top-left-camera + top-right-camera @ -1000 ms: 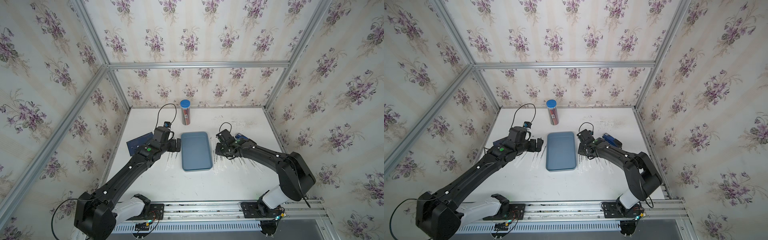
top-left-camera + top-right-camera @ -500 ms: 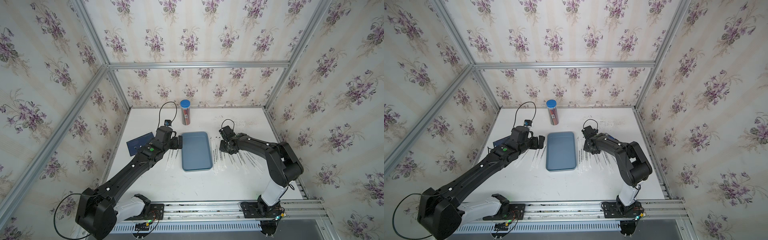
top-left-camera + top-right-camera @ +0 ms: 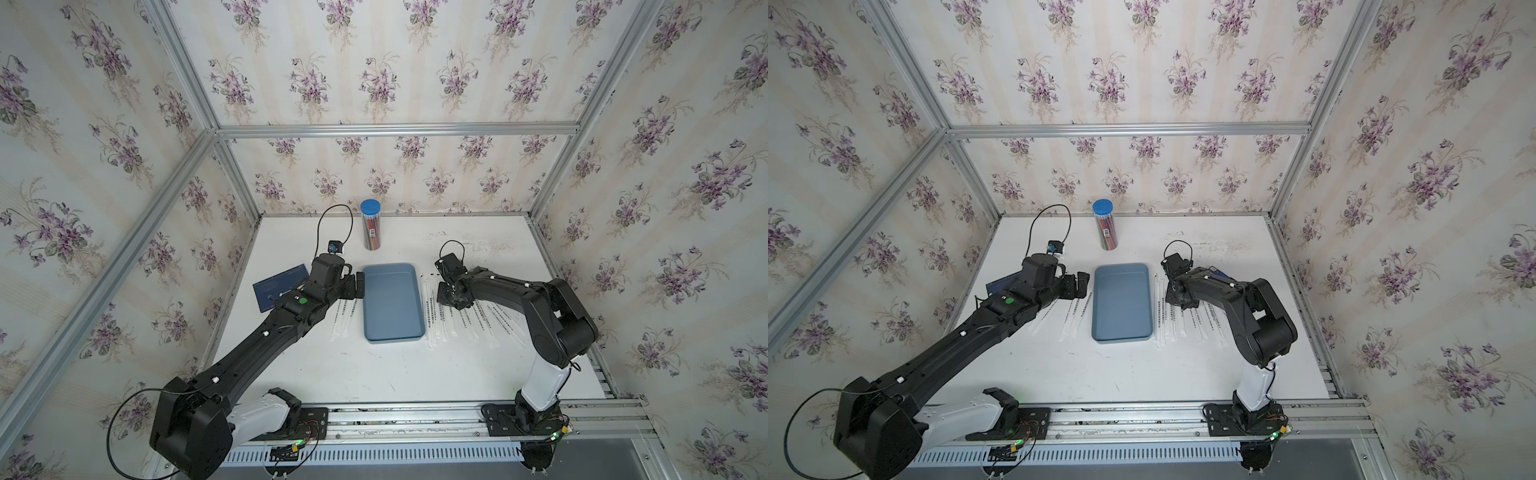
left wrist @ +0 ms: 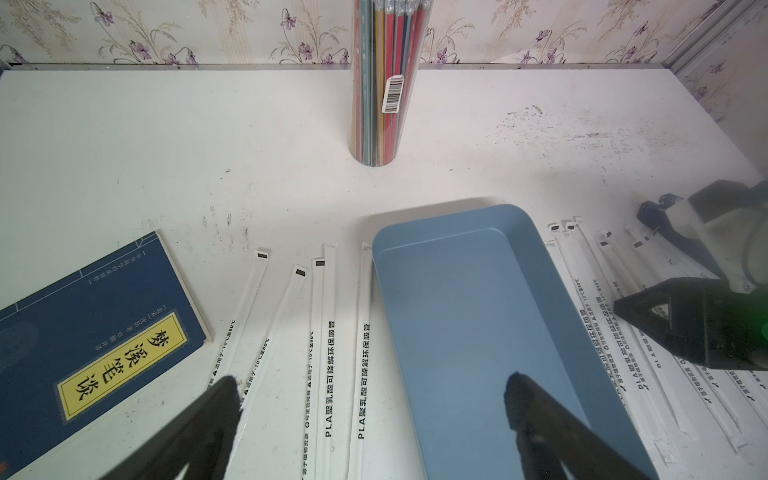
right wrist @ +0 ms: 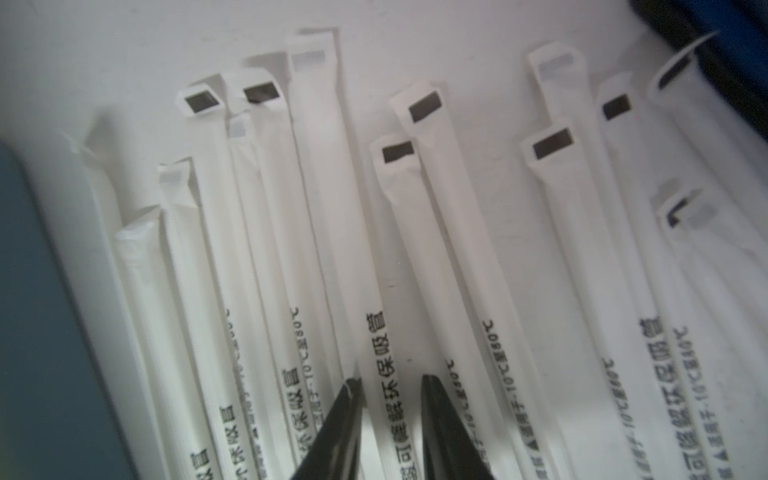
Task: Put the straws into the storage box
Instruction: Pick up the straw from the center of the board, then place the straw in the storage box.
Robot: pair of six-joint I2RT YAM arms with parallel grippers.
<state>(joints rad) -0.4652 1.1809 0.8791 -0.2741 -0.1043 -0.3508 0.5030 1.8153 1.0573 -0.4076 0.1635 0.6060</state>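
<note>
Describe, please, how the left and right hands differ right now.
The left hand is wide open; the right hand is only narrowly open. The left hangs over the box's left rim, empty; the right straddles one straw right of the box. Both are black and pointed.

The storage box (image 4: 478,316) is smooth blue-grey plastic with a faint sheen; the straws (image 5: 374,266) on either side of it are wrapped in matt white paper, creased and crimped flat at the ends; the table (image 4: 166,145) under the box is matt white board, scuffed and speckled with dark marks beyond the box; behind the box stands a tube (image 4: 376,104) of clear glossy plastic with a paper barcode label; left of the box lies a book (image 4: 104,316) with a matt dark blue paper cover; right of the box, the fingers (image 5: 332,440) of the right gripper (image 5: 389,378) look like matt black plastic; the frame rails (image 3: 395,129) high behind the box are brushed metal.
</note>
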